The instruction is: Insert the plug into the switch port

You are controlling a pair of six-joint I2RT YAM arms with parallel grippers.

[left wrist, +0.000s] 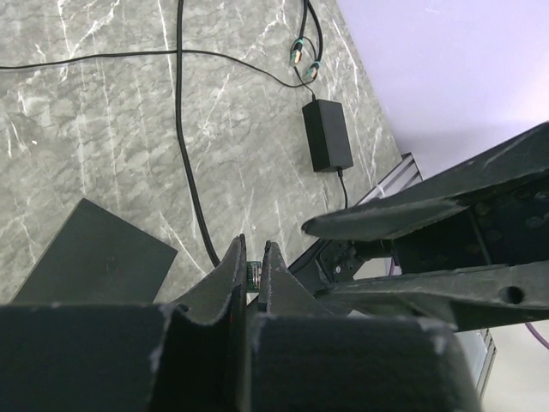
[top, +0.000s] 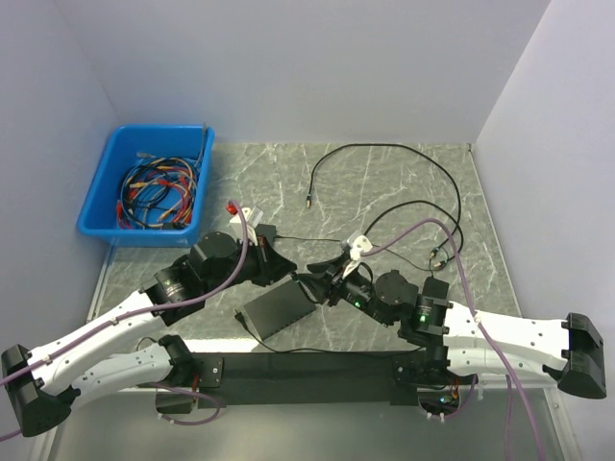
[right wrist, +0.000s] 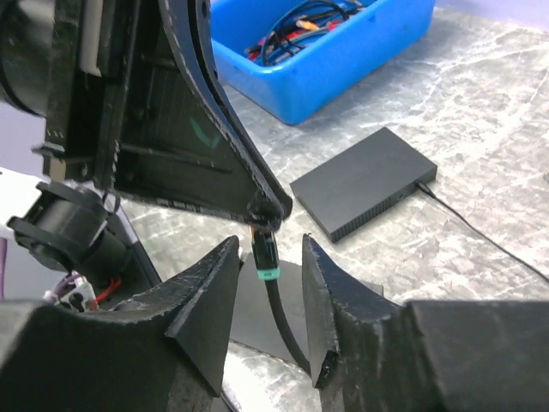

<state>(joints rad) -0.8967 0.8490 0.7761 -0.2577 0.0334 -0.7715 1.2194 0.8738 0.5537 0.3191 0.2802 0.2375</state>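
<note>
The plug (right wrist: 267, 253), black with a teal band, is pinched at its tip by my left gripper (left wrist: 255, 249), which is shut on it; in the left wrist view the plug (left wrist: 250, 275) shows as a small green piece between the fingers. Its black cable (right wrist: 287, 330) hangs down between the fingers of my right gripper (right wrist: 270, 245), which stands open around it without touching. The switch (top: 279, 309), a flat black box, lies on the table just below both grippers; in the right wrist view another black box farther back has a thin lead plugged into it.
A blue bin (top: 101, 206) of coloured cables sits at the back left. Black cable (top: 384, 154) loops over the marble table behind the grippers. A black power adapter (left wrist: 328, 135) lies near the table's edge. White walls close in the workspace.
</note>
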